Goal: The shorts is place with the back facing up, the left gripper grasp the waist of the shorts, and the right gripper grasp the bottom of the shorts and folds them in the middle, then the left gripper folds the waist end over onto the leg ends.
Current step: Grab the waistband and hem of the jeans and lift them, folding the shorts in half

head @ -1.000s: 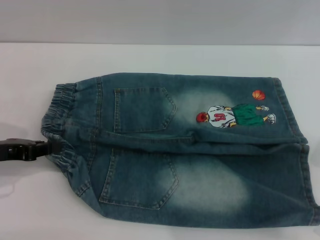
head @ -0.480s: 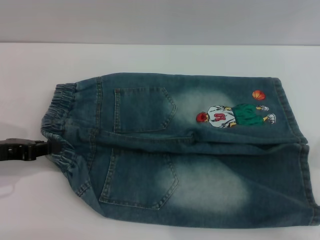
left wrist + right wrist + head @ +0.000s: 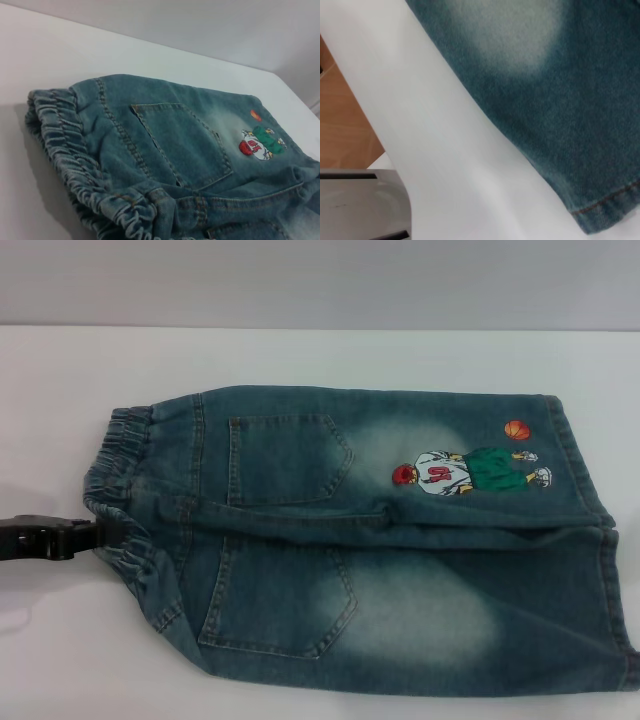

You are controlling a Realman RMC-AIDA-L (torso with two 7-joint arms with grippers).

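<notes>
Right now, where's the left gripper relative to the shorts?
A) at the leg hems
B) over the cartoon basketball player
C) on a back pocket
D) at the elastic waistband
D: in the head view the left gripper sits at the ruffled waistband of the shorts, far from the leg hems.

- Head view: looks forward and down over the whole shorts.
- Left wrist view: low, close beside the ruffled waistband, sharing the embroidered figure.
- Right wrist view: very close above a hem corner.

Faded denim shorts, stitched hem corner, on white table.
</notes>
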